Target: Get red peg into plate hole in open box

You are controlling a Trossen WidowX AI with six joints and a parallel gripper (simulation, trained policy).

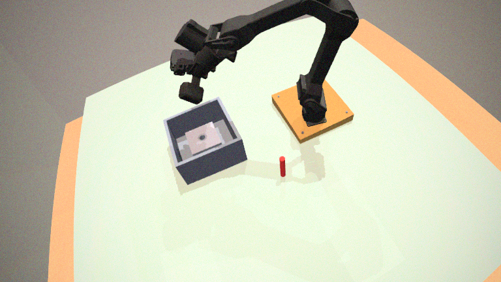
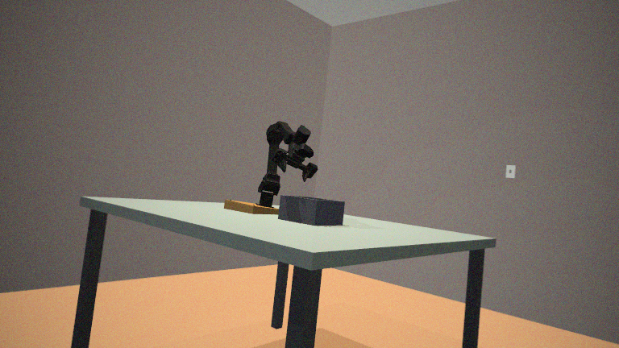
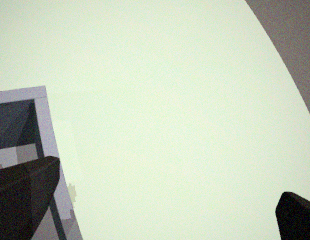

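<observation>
The red peg (image 1: 282, 166) stands upright on the table, right of the open box, in the top view. It does not show in the exterior view or the wrist view. The dark blue-grey box (image 1: 210, 167) (image 2: 297, 210) (image 3: 47, 120) stands open at the top. The pale pink plate (image 1: 195, 146) lies at its bottom, with an empty round hole (image 1: 201, 137) in it. My gripper (image 1: 214, 81) (image 2: 294, 176) (image 3: 174, 189) is wide open and empty, raised above the table near the box's back side, well away from the peg. In the wrist view, the left finger overlaps the box's rim.
The arm's orange base board (image 1: 332, 103) (image 2: 239, 205) lies on the pale green table (image 1: 147, 227) (image 2: 205, 221) (image 3: 170, 100), behind and right of the peg in the top view. The box walls rise around the plate. The table's edge shows at the right of the wrist view.
</observation>
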